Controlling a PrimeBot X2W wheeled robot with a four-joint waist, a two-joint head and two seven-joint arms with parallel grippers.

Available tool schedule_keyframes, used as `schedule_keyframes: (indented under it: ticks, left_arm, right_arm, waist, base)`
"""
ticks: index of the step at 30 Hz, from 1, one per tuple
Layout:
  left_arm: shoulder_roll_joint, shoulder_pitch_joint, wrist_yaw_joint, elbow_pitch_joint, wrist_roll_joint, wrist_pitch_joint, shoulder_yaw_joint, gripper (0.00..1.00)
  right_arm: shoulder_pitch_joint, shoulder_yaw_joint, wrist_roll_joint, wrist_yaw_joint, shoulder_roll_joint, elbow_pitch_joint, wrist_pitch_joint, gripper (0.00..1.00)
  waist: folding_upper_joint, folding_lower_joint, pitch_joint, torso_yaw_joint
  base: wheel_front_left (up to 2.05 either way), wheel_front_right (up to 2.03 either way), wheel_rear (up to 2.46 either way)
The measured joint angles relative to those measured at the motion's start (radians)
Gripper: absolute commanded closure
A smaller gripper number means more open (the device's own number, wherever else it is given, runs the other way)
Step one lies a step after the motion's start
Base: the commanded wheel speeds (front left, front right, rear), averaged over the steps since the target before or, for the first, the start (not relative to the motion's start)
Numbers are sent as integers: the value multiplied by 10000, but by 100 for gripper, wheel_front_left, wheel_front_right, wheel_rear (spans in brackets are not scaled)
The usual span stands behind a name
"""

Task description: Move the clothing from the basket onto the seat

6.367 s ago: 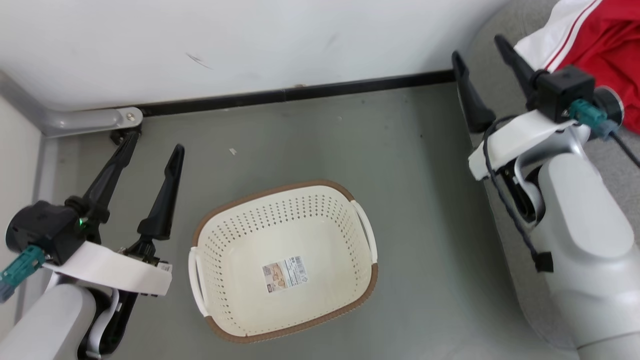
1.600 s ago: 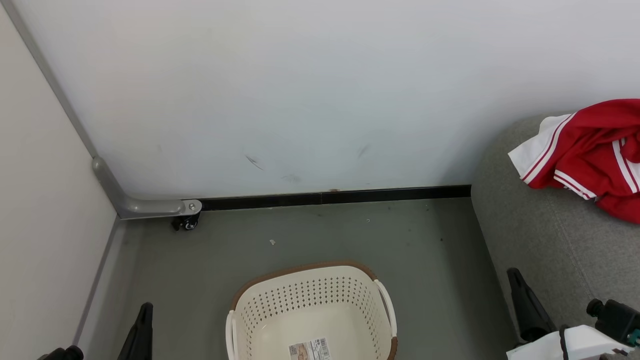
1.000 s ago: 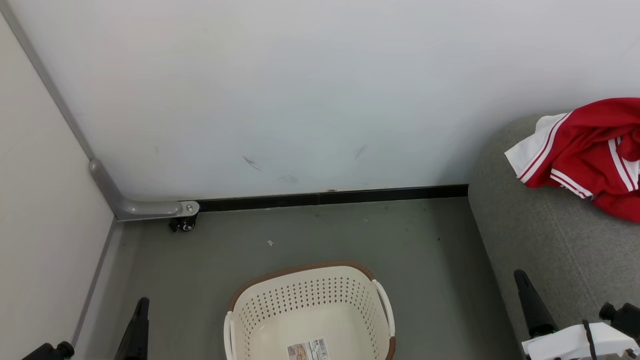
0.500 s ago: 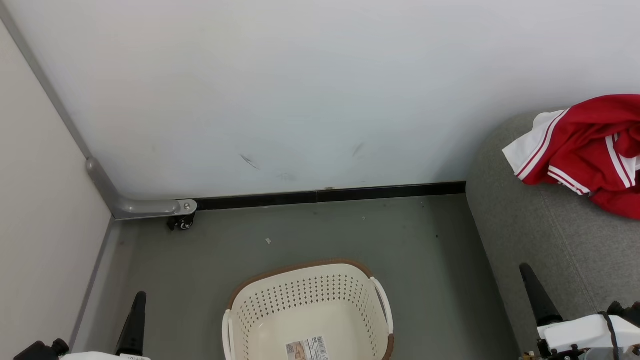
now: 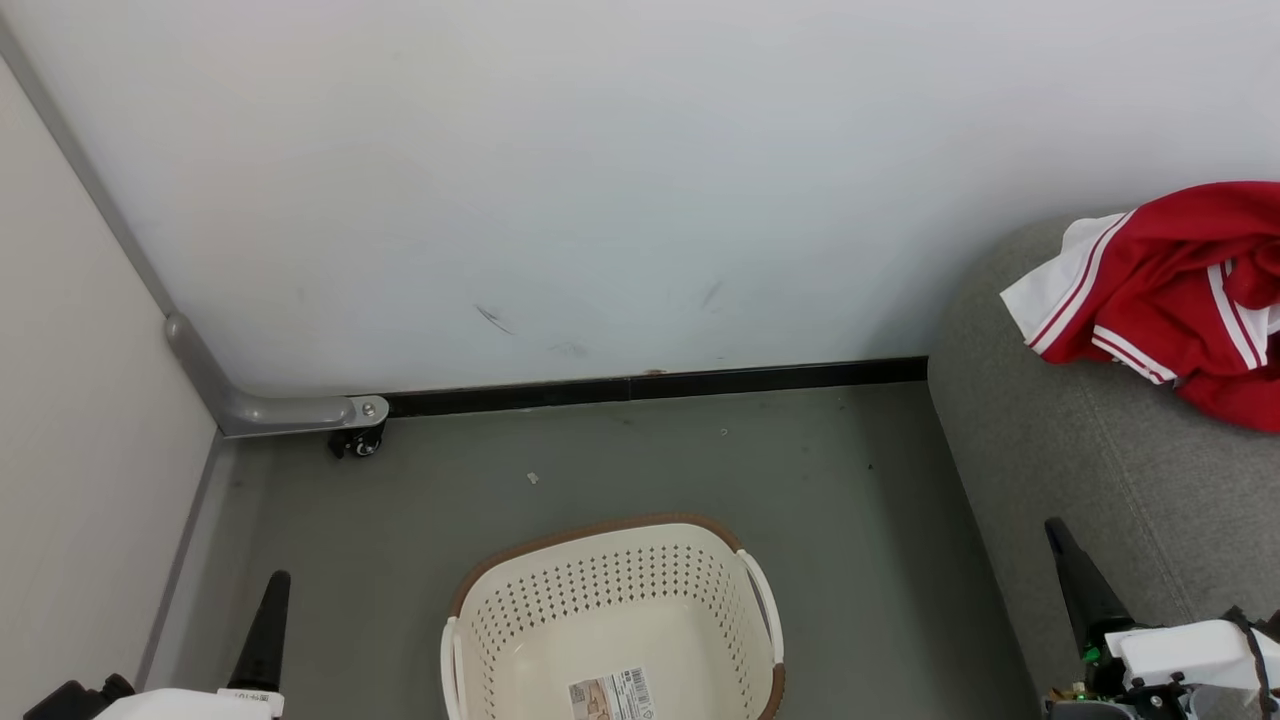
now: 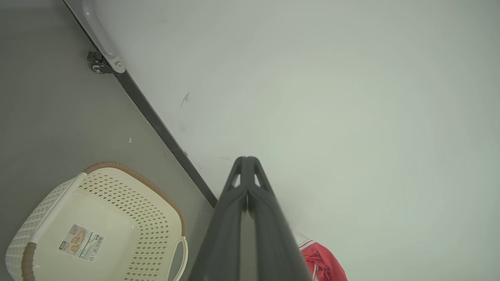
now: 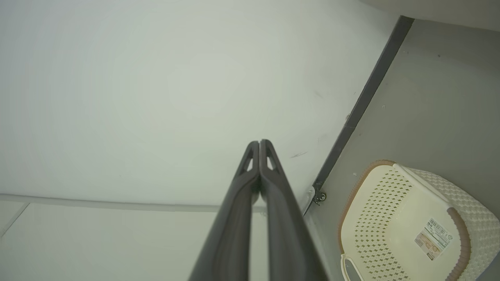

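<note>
Plainly, the left gripper [image 6: 247,158] had its two dark fingers pressed together tip to tip, gripping nothing, and pointed at the pale wall [image 6: 351,97] in the left wrist view. The right gripper [image 7: 259,141] was likewise closed on itself, fingers together, aimed at that same wall. In the head view one dark finger of each showed at the bottom: left at lower left over the floor [image 5: 700,460], right at lower right in front of the seat [image 5: 1060,450]. Btwn the two, on the grey floor, stood the basket [image 5: 600,527] – cream w/ perforated walls, a brown rim band & white side handles. Its bare bottom carried a printed label [image 5: 607,694]. The seat, grey woven fabric w/ a rounded edge, stood at the right, near the basket but apart from it. The clothing [image 5: 1170,290] – red w/ a white panel & striped trim – lay bunched on the seat's far part, close to the wall, well apart from both grippers. A black baseboard [image 5: 650,385] ran along the wall's foot; a grey bracket [image 5: 290,412] w/ a small caster sat at the left corner.
</note>
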Motion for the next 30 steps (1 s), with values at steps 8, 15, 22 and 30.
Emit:
schedule_keyframes:
  ticks: [8,15,22,30]
  left_arm:
    - [-81,-166,-94,215,-767,219,136,100]
    - [-221,-376,-263,474,-1524,458,290,100]
    - [-265,-521,-339,598,-1937,520,343,100]
    - [-267,-521,-347,642,-1937,520,347,100]
  right_arm:
    - [-169,-25,1139,0,-44,146,161,100]
    - [-218,-52,2282,0,-77,263,376,100]
    - [-382,-69,2846,0,-115,366,516,100]
    - [-382,-73,2847,0,-115,374,518,100]
  waist:
    - [1,-2,28,-31]
    - [0,-3,52,-62]
    - [0,-3,60,-74]
    - [0,-4,61,-74]
  base:
    - [0,0,0]
    - [0,0,0]
    - [0,0,0]
    - [0,0,0]
